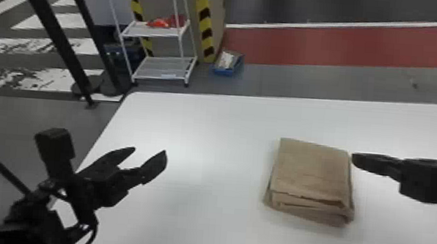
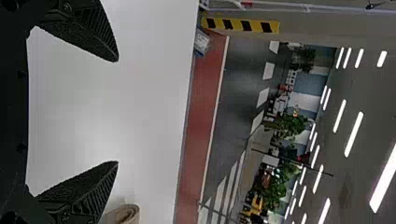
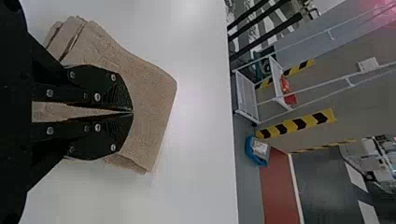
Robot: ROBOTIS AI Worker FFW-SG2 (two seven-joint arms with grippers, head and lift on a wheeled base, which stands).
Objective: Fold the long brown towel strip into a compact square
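Left end effector (image 1: 150, 151) gapes — brown towel (image 1: 310, 170) lies folded squarish, layered edges uneven.

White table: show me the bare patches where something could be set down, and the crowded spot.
Bare tabletop lies between the left tool and the folded brown towel, also beyond that towel up to the far edge. It's crowded at the towel's right side, where the right tool comes in close.
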